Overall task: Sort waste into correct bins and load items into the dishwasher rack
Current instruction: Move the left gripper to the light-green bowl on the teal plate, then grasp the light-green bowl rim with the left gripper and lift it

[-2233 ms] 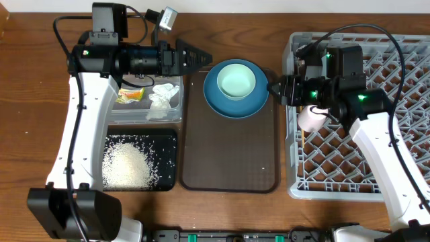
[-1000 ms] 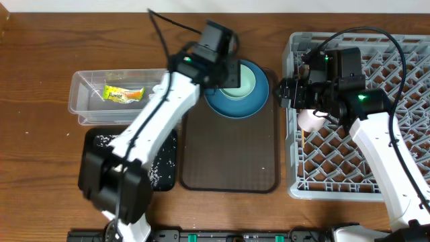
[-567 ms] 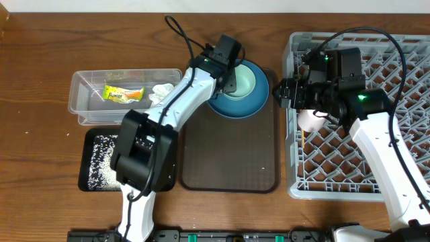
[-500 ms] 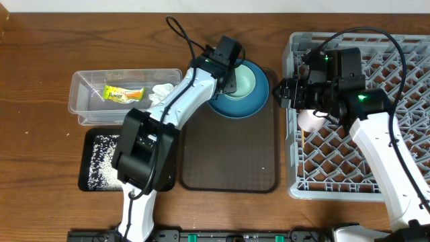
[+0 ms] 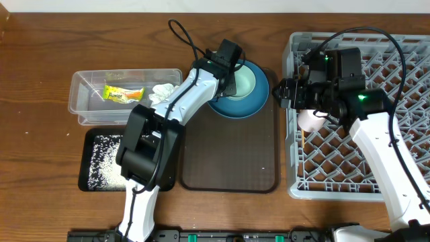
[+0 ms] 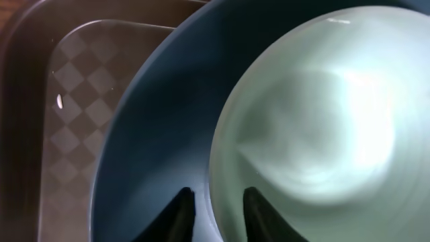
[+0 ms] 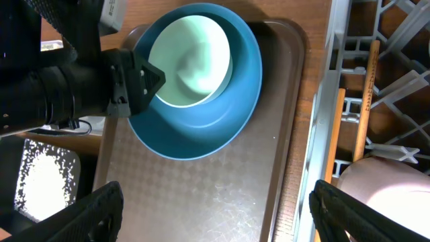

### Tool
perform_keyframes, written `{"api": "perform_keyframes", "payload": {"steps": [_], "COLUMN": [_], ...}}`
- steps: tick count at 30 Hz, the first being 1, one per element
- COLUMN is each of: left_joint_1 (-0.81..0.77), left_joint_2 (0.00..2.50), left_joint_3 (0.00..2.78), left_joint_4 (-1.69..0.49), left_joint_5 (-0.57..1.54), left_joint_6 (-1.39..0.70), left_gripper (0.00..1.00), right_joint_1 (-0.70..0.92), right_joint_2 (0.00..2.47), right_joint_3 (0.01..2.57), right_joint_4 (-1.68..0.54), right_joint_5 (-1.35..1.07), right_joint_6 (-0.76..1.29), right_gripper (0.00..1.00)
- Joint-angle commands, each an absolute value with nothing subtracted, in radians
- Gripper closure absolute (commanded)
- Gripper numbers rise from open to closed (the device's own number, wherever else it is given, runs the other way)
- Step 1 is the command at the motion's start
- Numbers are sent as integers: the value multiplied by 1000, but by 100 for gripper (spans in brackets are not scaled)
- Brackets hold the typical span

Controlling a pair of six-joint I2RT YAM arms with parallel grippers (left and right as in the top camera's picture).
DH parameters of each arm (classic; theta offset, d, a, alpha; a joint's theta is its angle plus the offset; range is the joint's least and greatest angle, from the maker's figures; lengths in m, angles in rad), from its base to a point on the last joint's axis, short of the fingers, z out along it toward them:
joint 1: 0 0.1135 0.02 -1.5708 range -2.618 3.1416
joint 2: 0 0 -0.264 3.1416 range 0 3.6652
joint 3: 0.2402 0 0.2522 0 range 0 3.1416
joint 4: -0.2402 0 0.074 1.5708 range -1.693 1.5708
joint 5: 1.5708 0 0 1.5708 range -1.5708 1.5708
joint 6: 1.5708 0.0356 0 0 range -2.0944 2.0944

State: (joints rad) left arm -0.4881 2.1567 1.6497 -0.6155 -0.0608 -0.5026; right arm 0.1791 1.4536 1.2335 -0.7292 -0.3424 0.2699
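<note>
Left arm and right arm are showing white shells, black joints, black cables; green lights are glowing over the rack.

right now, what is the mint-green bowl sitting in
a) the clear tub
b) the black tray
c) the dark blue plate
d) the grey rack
c: the mint-green bowl rests inside the dark blue plate, which lies at the far end of the brown tray.

A brown wooden counter with fine grain, evenly and softly lit; a pale strip borders its far edge.
</note>
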Motion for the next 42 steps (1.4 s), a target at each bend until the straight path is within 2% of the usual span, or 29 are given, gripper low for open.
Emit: {"api": "perform_keyframes", "payload": {"steps": [1, 6, 13, 20, 24, 30, 36, 39, 40, 42], "left_joint_1": [-486, -486, -486, -511, -550, -621, -680, -701, -706, -707], "left_joint_2": [2172, 2162, 2101, 1971, 1876, 1769, 1752, 1752, 1752, 1752], "left_joint_3": [1644, 1648, 1648, 1648, 1648, 1648, 1647, 1647, 1647, 1647], "left_joint_4": [-611, -611, -626, -734, -812, -914, -950, -953, -953, -953], "left_joint_5": [-83, -83, -83, -83, -79, -57, -57, -57, -57, -57], "left_joint_6": [-511, -511, -510, -510, -510, -510, -510, -510, -510, -510], "left_gripper": [80, 93, 94, 94, 94, 94, 94, 94, 94, 94], "right_joint_1": [183, 183, 183, 183, 183, 185, 191, 191, 191, 191], "right_joint_2": [1454, 1454, 1454, 1454, 1454, 1454, 1454, 1454, 1454, 1454], "right_joint_3": [1230, 1230, 1230, 1230, 1230, 1230, 1230, 1230, 1230, 1230], "right_joint_4": [-731, -730, -737, -752, -752, -752, -750, -748, -748, -748], "right_joint_5": [-340, -340, -340, -340, -340, -344, -413, -419, -419, -419], "right_joint_6": [253, 253, 252, 196, 194, 194, 194, 193, 193, 193], "right_gripper": [12, 12, 12, 12, 21, 44, 51, 58, 62, 76]}}
